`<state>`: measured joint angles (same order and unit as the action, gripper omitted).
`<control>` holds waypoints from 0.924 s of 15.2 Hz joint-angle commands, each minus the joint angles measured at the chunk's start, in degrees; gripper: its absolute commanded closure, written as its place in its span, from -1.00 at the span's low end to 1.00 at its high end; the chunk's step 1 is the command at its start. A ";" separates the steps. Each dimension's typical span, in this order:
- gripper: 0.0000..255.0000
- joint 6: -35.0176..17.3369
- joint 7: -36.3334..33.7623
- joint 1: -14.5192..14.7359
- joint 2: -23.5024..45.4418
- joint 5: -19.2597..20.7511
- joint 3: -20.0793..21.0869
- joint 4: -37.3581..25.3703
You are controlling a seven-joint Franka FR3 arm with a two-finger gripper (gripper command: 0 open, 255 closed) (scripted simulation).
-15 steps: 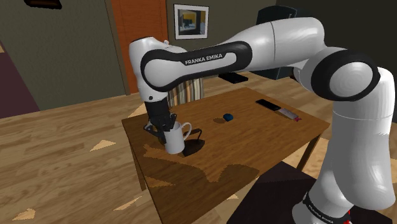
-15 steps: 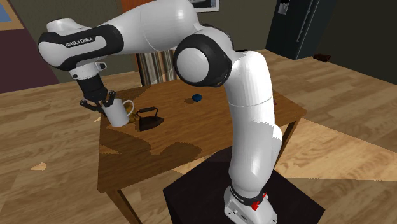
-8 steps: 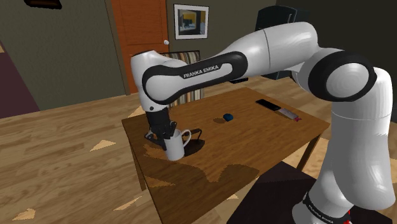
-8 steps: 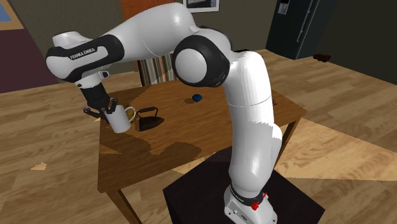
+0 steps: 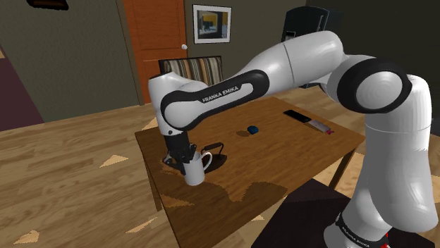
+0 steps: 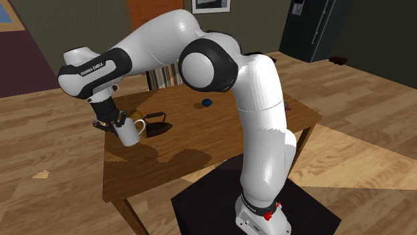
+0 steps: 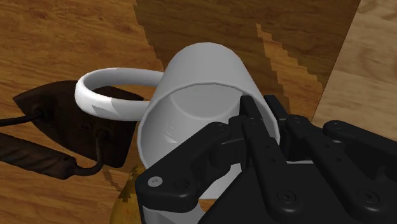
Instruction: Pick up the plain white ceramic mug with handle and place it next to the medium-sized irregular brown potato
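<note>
A plain white mug [image 5: 194, 170] with a loop handle [image 7: 111, 95] hangs tilted in my black gripper [image 5: 185, 156], low over the brown wooden table [image 5: 282, 151]. The fingers are shut on the mug's rim wall, one inside and one outside [image 7: 247, 121]. In the second exterior view the mug [image 6: 129, 134] sits under the gripper [image 6: 115, 123]. A brown-yellow potato [image 7: 129, 194] lies just behind the mug, mostly hidden by the hand, and its edge peeks out as the potato [image 6: 136, 115]. I cannot tell whether the mug's base touches the table.
A dark flat iron [image 5: 217, 151] with a raised handle lies right beside the mug's handle. A small blue object [image 5: 252, 129] sits mid-table, and a black remote [image 5: 299, 115] and a pen-like item [image 5: 321, 127] lie at the far edge. A striped chair [image 5: 196, 70] stands behind.
The arm has carried the mug downward and toward the table's near side, closer to the tabletop. The grip on the rim is unchanged.
</note>
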<state>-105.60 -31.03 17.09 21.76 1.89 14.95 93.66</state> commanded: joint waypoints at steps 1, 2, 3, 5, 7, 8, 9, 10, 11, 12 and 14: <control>1.00 -1.41 -0.10 0.08 0.48 0.13 -0.03 0.91; 1.00 -2.08 -0.11 0.09 0.73 0.19 -0.06 1.33; 1.00 -2.75 -0.12 0.10 0.98 0.25 -0.09 1.76; 1.00 -4.22 -0.15 0.14 1.63 0.42 -0.17 2.60; 1.00 -4.22 -0.15 0.14 1.63 0.42 -0.17 2.60; 1.00 -4.22 -0.15 0.14 1.63 0.42 -0.17 2.60; 1.00 -4.22 -0.15 0.14 1.63 0.42 -0.17 2.60; 1.00 -4.22 -0.15 0.14 1.63 0.42 -0.17 2.60; 1.00 -4.22 -0.15 0.14 1.63 0.42 -0.17 2.60; 1.00 -4.22 -0.15 0.14 1.63 0.42 -0.17 2.60; -1.00 -4.22 -0.15 0.14 1.63 0.42 -0.17 2.60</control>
<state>-109.82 -31.18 17.23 23.39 2.31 14.78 96.26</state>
